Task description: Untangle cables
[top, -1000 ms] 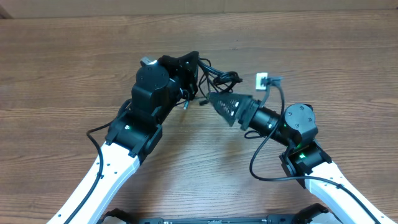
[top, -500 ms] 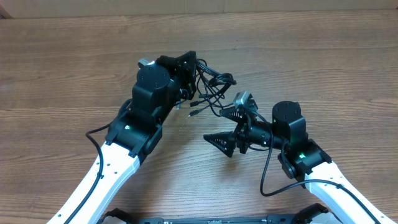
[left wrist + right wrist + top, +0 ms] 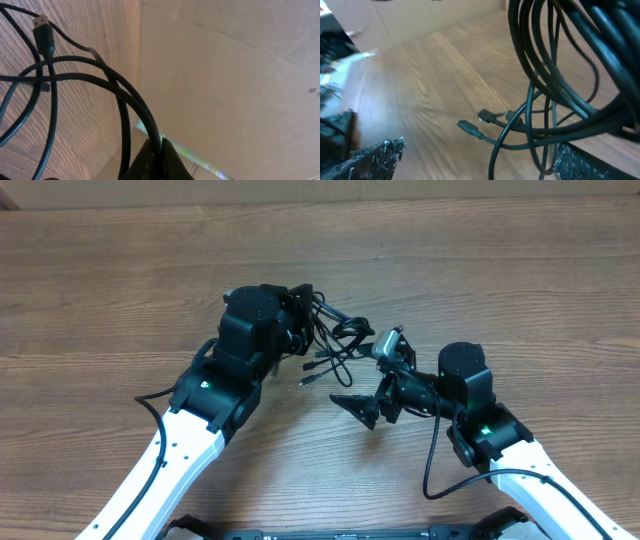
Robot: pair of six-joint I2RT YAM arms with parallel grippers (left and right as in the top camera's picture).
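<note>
A tangle of thin black cables hangs from my left gripper, which is shut on one cord of the bundle. In the left wrist view the closed fingertips pinch a black cable, and a USB plug dangles at the upper left. My right gripper is open just right of the tangle. In the right wrist view its fingers stand wide apart, and loops of the cables hang over the right-hand side of the gap. Small plug ends dangle above the wood.
The wooden table runs all round the arms. A cardboard wall stands at the table's far edge. Thicker black arm wiring loops beside the right arm.
My right gripper has pulled back from the tangle toward the front and turned, staying open. The left gripper has tilted a little, and the bundle has shifted slightly toward the right gripper.
</note>
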